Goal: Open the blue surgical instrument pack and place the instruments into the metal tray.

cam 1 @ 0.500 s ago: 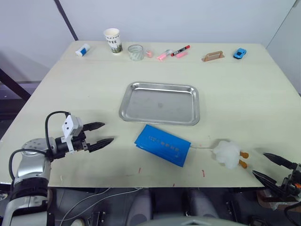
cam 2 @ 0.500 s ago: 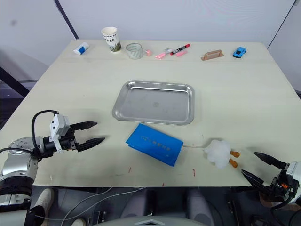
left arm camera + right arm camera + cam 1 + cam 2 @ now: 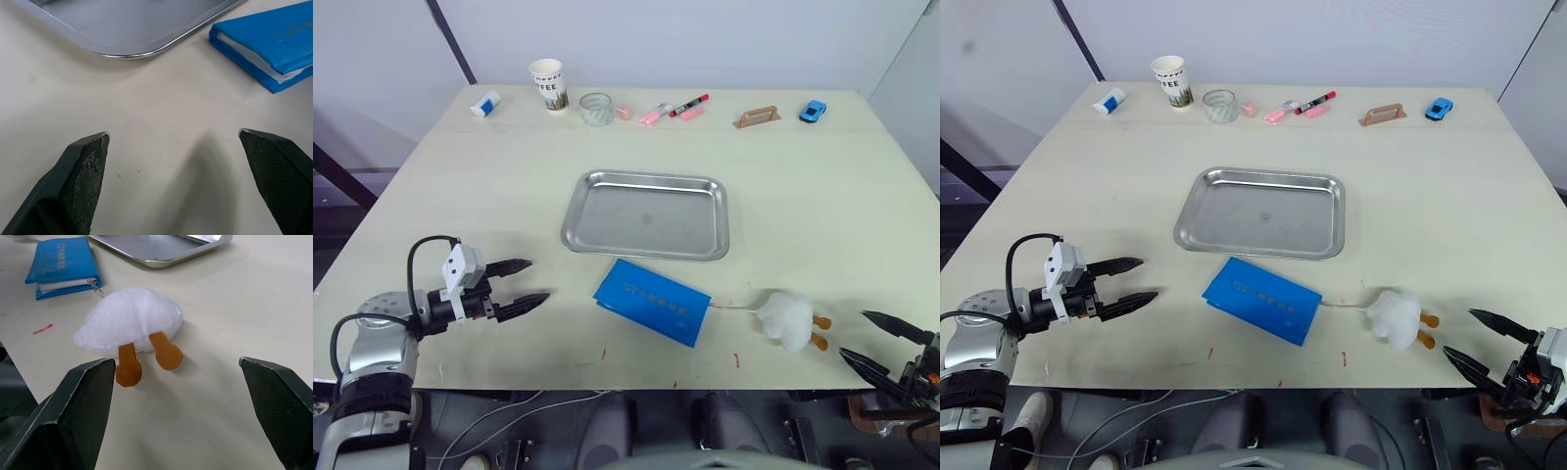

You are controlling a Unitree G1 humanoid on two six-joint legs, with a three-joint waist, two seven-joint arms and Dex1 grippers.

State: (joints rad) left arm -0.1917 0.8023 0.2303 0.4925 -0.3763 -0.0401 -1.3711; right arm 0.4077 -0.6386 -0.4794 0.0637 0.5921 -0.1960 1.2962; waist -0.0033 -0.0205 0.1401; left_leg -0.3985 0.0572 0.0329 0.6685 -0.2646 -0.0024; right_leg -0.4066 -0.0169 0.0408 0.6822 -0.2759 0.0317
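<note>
Both jaws spread; blue surgical instrument pack (image 3: 652,302) lies closed between them, untouched.

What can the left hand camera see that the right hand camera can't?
Nothing big differs. The left wrist view shows the left gripper, its two black fingers spread wide over bare table, the blue surgical instrument pack shut and close by. The right wrist view alone shows the white plush toy with its orange feet, lying in front of the open right gripper, and a red mark on the table. Both show the blue pack, its white lining at the edge, and a rim of the metal tray, with no instruments in sight.
</note>
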